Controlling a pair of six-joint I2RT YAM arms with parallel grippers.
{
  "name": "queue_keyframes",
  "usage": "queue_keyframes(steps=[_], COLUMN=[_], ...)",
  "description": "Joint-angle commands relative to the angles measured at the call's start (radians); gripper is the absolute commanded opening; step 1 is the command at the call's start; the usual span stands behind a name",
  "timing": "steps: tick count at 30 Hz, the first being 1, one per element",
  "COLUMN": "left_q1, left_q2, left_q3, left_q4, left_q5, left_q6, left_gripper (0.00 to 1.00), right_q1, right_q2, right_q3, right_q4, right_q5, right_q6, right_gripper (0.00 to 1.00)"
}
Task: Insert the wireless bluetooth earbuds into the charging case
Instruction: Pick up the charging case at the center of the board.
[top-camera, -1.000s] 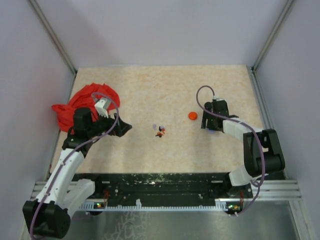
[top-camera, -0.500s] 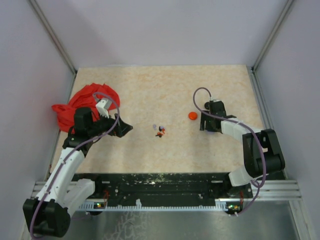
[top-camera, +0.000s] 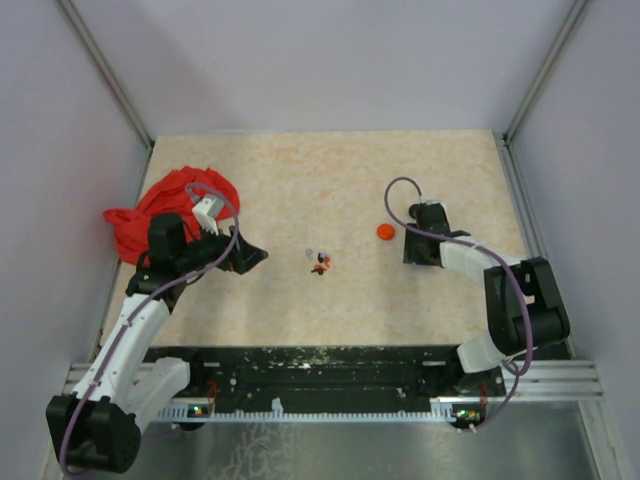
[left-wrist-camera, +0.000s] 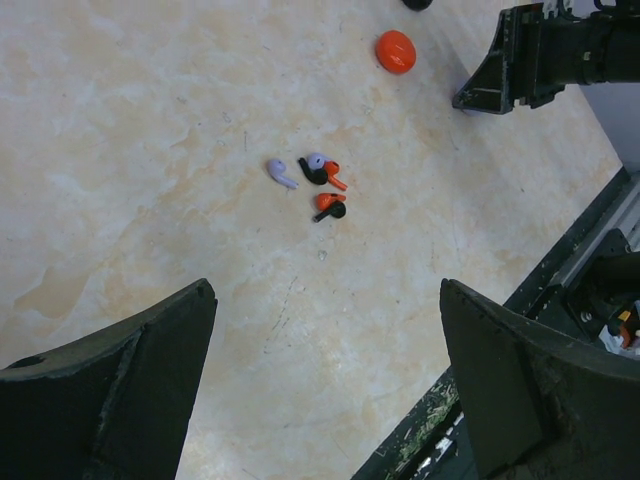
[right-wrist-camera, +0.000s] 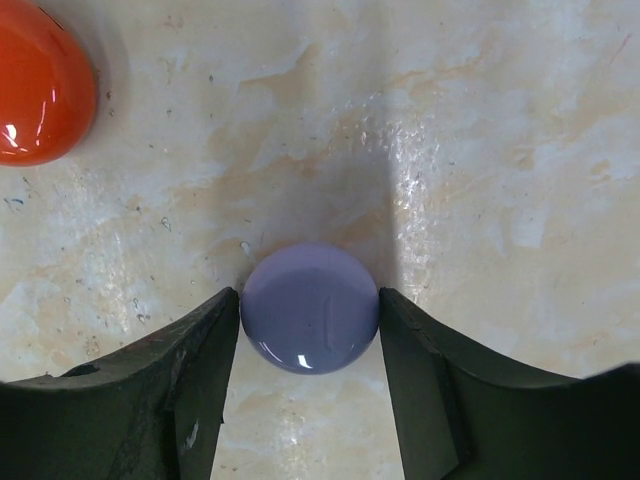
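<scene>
Since a second ago our right gripper (right-wrist-camera: 308, 300) has edged a little toward the orange disc (right-wrist-camera: 40, 85), while our left arm has barely shifted. Its two fingers (right-wrist-camera: 190, 390) press against either side of a round lilac case (right-wrist-camera: 310, 320), pinching it as it sits on the table (right-wrist-camera: 520, 150). The orange disc lies ahead of the left finger and off to that side, near the case but not touching it.

Our left gripper (left-wrist-camera: 325, 385) hangs with its fingers spread wide and nothing between them. The earbuds (left-wrist-camera: 322, 185) lie ahead of it in a loose cluster, well apart from the fingertips: two reddish-orange and black ones just beside each other, with one pale lilac one at their left and another in among them. Only tabletop separates them from this gripper. Farther ahead, past the earbuds, sits the same orange disc, with a black disc (left-wrist-camera: 417, 3) cut off at the frame edge. From above, a crumpled red cloth (top-camera: 150, 210) lies behind the left gripper, beside the arm.
</scene>
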Motion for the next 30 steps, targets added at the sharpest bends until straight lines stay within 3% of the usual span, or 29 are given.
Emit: queue_keyframes(steps=[1, 8, 14, 20, 30], left_q1=[0.007, -0.005, -0.114, -0.27, -0.287], left_q2=[-0.002, 0.022, 0.042, 0.115, 0.246], left_q3=[0.004, -0.04, -0.063, -0.063, -0.095], left_q4=[0.058, 0.174, 0.266, 0.387, 0.68], left_q5=[0.058, 0.145, 0.072, -0.033, 0.0], left_q6=[-0.033, -0.164, -0.246, -0.328, -0.516], left_gripper=[0.98, 0.97, 0.98, 0.97, 0.93], right_q1=[0.025, 0.074, 0.152, 0.308, 0.518], right_q2=[-0.005, -0.057, -0.144, -0.215, -0.295], right_q3=[0.021, 0.009, 0.006, -0.002, -0.038], right_q4=[-0.024, -0.012, 0.032, 0.138, 0.371], right_q5=[0.014, 0.018, -0.021, -0.019, -0.032], right_q6=[0.011, 0.005, -0.013, -0.042, -0.129], right_gripper=[0.56, 0.45, 0.45, 0.45, 0.46])
